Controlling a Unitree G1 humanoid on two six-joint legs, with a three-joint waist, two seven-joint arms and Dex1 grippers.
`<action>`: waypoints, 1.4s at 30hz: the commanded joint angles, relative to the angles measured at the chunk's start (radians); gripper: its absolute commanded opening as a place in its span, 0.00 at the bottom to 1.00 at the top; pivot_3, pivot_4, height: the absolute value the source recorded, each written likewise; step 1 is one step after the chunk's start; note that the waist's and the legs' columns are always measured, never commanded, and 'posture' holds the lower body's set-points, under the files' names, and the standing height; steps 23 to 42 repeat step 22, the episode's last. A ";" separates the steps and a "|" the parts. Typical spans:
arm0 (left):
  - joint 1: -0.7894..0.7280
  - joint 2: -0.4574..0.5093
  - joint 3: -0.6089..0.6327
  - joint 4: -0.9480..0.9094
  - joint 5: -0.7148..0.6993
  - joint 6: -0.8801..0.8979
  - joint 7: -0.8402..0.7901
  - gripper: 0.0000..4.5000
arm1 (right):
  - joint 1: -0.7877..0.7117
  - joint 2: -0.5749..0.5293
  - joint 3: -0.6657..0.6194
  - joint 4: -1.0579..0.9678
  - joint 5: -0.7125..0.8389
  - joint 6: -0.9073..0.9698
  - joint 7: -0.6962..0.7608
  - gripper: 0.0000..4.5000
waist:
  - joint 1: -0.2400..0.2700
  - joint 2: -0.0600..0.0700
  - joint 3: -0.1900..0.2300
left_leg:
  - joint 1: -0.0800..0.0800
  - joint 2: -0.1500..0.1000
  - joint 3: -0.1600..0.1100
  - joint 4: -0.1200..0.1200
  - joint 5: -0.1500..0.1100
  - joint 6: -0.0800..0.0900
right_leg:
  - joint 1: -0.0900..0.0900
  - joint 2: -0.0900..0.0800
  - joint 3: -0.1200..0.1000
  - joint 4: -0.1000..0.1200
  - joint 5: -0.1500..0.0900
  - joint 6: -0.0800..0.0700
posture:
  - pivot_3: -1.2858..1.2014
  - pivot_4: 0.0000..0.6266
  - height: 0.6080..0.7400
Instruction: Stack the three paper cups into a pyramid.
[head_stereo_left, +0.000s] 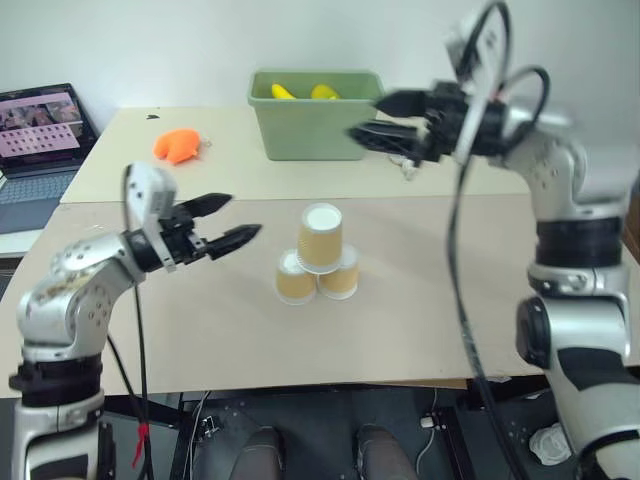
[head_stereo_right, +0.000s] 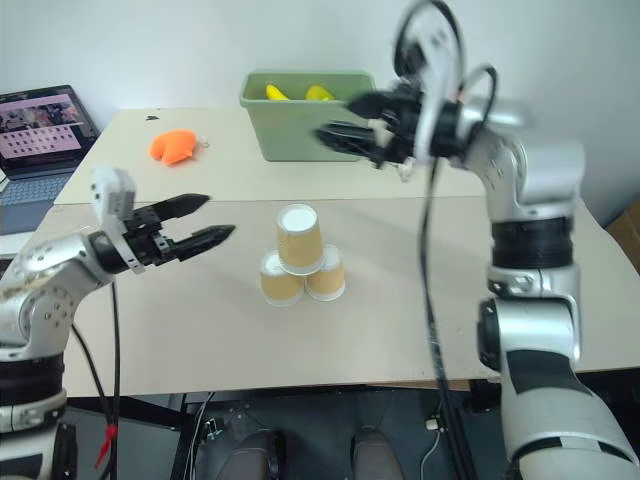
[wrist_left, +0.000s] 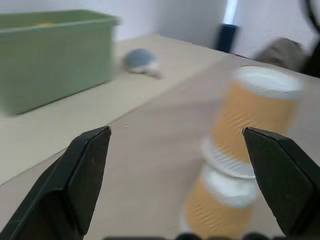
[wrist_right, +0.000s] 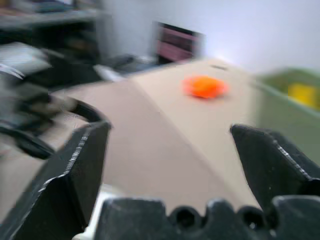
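The three paper cups form a pyramid on the middle of the beige table (head_stereo_left: 420, 330). Two tan cups (head_stereo_left: 295, 279) (head_stereo_left: 341, 277) stand side by side, mouth down, and the third cup (head_stereo_left: 320, 237) sits on top of them. My left gripper (head_stereo_left: 243, 217) hovers open to the left of the stack, apart from it and pointing at it. In the left wrist view the top cup (wrist_left: 255, 117) shows between the fingers (wrist_left: 85, 165) with nothing held. My right gripper (head_stereo_left: 365, 117) is open and empty, raised well above the stack to its right, in front of the green bin.
A green bin (head_stereo_left: 312, 125) with yellow items (head_stereo_left: 300, 92) stands at the back of the table. An orange object (head_stereo_left: 178, 146) lies at the back left. A laptop (head_stereo_left: 38, 140) sits off the table's left end. A small grey thing (wrist_left: 141, 61) lies near the bin.
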 joint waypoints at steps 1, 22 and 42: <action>0.080 -0.099 0.121 -0.085 0.035 -0.056 0.224 1.00 | 0.173 -0.003 -0.110 -0.036 -0.083 -0.042 -0.241 0.99 | 0.003 0.000 0.000 | -0.003 -0.001 0.001 0.001 0.000 0.000 | -0.004 -0.001 0.001 0.001 0.000 0.000 | 0.52 0.24 0.94; 0.058 -0.299 0.228 0.374 0.278 -0.605 0.682 1.00 | 0.444 0.240 -0.131 0.195 -0.147 -0.474 -0.544 0.99 | 0.005 0.000 -0.001 | 0.005 0.000 0.004 -0.001 0.001 -0.001 | 0.002 0.000 0.004 0.000 0.001 -0.001 | 0.52 0.24 0.94; 0.058 -0.299 0.228 0.374 0.278 -0.605 0.682 1.00 | 0.444 0.240 -0.131 0.195 -0.147 -0.474 -0.544 0.99 | 0.005 0.000 -0.001 | 0.005 0.000 0.004 -0.001 0.001 -0.001 | 0.002 0.000 0.004 0.000 0.001 -0.001 | 0.52 0.24 0.94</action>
